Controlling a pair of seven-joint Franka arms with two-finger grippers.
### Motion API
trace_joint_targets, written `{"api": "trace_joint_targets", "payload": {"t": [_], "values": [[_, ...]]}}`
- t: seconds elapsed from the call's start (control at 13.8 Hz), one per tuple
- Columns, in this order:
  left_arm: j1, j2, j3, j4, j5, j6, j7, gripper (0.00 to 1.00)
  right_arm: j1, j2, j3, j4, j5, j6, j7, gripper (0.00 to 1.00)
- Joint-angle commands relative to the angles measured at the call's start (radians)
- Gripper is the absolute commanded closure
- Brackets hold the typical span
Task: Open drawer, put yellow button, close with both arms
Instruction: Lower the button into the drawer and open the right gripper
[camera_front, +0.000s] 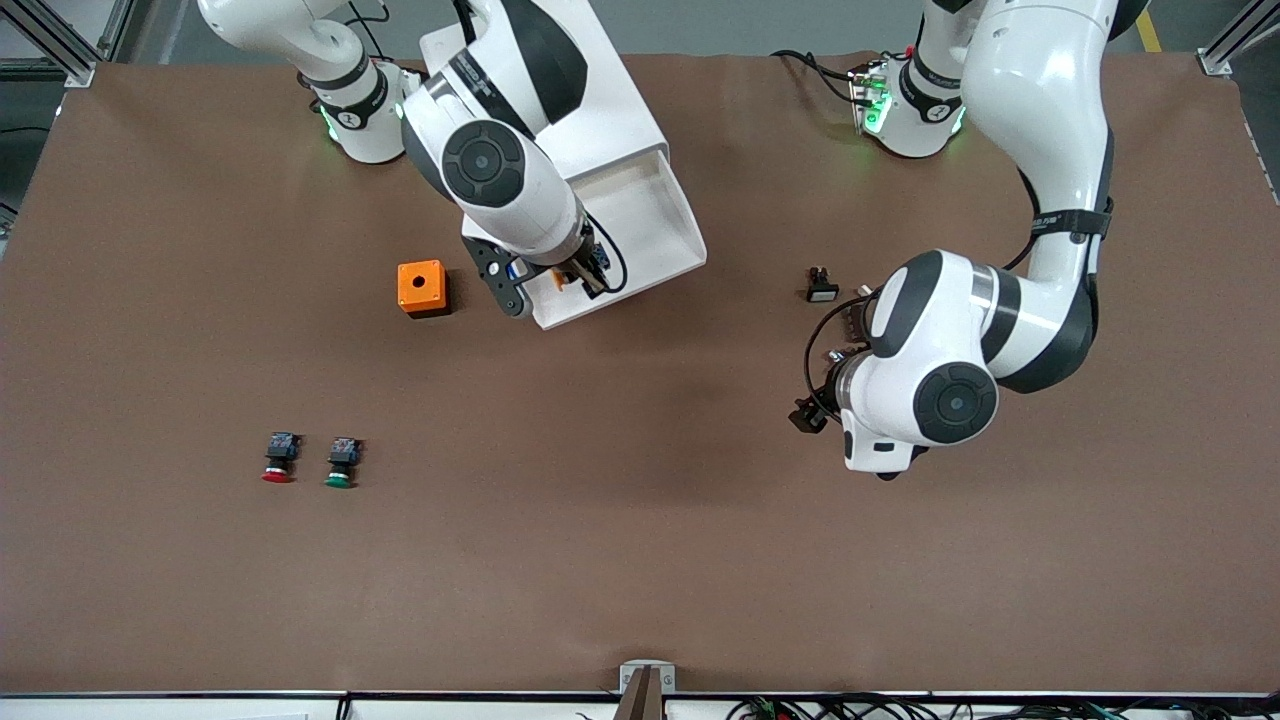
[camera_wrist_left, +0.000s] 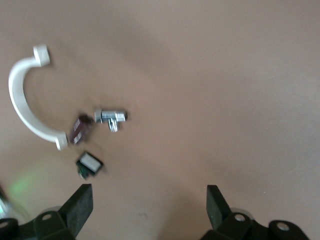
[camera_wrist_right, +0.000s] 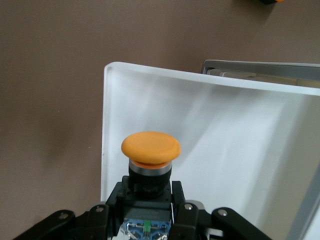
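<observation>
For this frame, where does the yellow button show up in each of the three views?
Front view: the yellow button is held in the right end effector, over the pulled-out drawer.
Left wrist view: not in it; only the open left end effector over bare table with small parts.
Right wrist view: the button fills the lower middle, clamped by the end effector.
Shared landmark: the drawer's white wall, seen in the front and right wrist views.

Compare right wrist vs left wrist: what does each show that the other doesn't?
Right wrist only: the right gripper shut on the yellow-orange mushroom-capped push button, held over the open white plastic drawer.

Left wrist only: the open left gripper over bare table, a curved white plastic handle, a small silver metal fitting and a small black block with a white face.

Both: the brown tabletop.
</observation>
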Motion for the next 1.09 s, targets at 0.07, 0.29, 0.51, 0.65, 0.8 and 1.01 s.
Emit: {"api": "trace_joint_targets", "payload": {"t": [0.07,0.29,0.51,0.65,0.8,1.01], "values": [[-0.021,-0.068,-0.054,-0.041,0.141,0.058,0.173,0.0,0.03,-0.014,-0.015,-0.044,0.019,0.044,0.044,0.88],[-0.018,-0.082,-0.119,-0.067,0.144,0.124,0.193,0.0,0.043,-0.003,-0.015,-0.047,0.02,0.059,0.055,0.86],[-0.021,-0.101,-0.172,-0.141,0.146,0.228,0.223,0.0,0.046,0.003,-0.015,-0.045,0.02,0.061,0.055,0.85],[-0.023,-0.118,-0.195,-0.203,0.146,0.288,0.223,0.0,0.05,0.006,-0.015,-0.045,0.02,0.061,0.056,0.82],[-0.031,-0.131,-0.205,-0.243,0.146,0.334,0.209,0.0,0.053,0.007,-0.015,-0.047,0.02,0.059,0.055,0.78],[-0.046,-0.119,-0.206,-0.24,0.137,0.367,0.181,0.0,0.058,0.018,-0.015,-0.044,0.02,0.059,0.056,0.68]]}}
